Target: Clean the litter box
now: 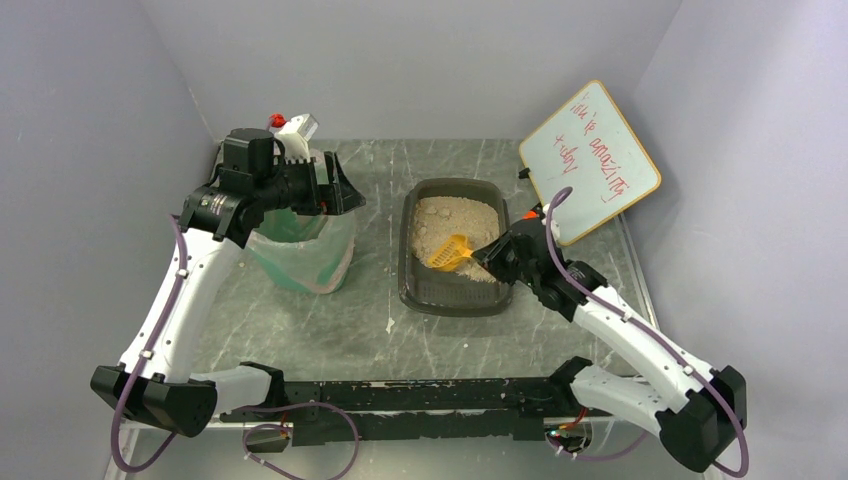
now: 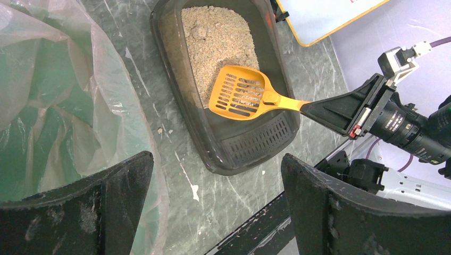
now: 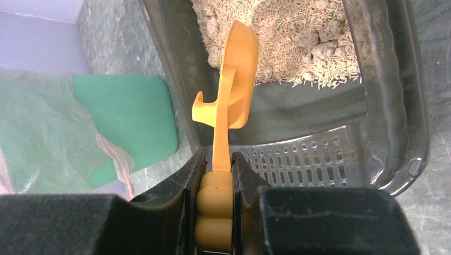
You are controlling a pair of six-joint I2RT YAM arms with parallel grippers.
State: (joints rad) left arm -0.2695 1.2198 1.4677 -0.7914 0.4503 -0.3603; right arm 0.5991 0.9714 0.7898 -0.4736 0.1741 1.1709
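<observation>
The litter box (image 1: 418,288) is a dark grey tray right of centre, with beige litter (image 1: 450,225) heaped in its far half and a bare slotted near end (image 3: 298,159). My right gripper (image 1: 492,253) is shut on the handle of an orange slotted scoop (image 1: 448,253), whose head hangs over the box's middle (image 2: 239,93), turned on edge in the right wrist view (image 3: 236,69). Clumps (image 3: 322,45) lie in the litter. My left gripper (image 1: 340,190) stands open above the green bin (image 1: 295,250), nothing between its fingers (image 2: 90,207).
The green bin with its clear bag liner (image 2: 48,101) stands left of the box. A small whiteboard (image 1: 590,160) leans at the back right, close to the box's far corner. Bits of spilled litter (image 1: 390,322) lie on the table between bin and box.
</observation>
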